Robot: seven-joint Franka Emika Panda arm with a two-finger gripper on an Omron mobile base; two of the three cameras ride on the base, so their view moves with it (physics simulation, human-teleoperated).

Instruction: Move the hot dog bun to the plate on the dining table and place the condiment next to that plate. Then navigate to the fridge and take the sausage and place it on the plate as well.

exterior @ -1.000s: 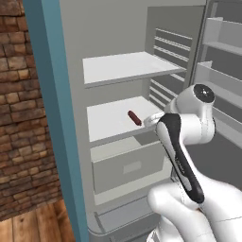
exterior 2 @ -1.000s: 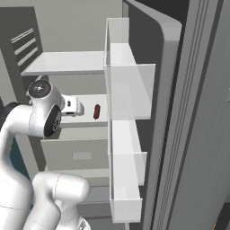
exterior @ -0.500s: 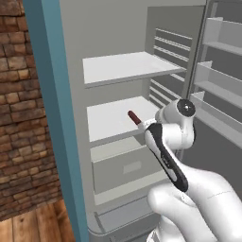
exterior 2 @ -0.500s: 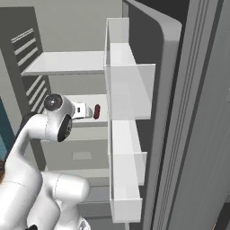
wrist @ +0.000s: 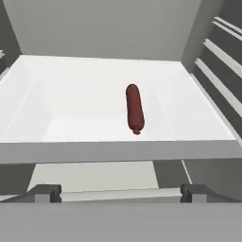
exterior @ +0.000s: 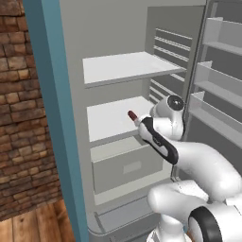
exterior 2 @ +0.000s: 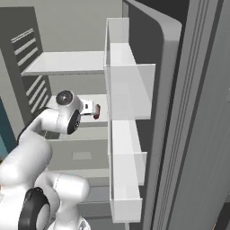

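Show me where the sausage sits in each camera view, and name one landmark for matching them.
Left base view: the sausage lies centre frame on the fridge's middle shelf, partly hidden by the arm.
Right base view: left of centre, a dark red end just beyond the arm's white hand.
Hand view: centre frame, lying lengthwise on the white shelf, beyond the open gripper.
Shared landmark: that middle shelf.

No readable text, labels, brand names, numbers or signs appear anywhere. The fridge (exterior: 118, 66) interior, its white shelves and its door bins are plain and unmarked, the sausage (wrist: 134, 108) has no wrapper or label, and the brick wall (exterior: 23, 118) beside the fridge carries no lettering.
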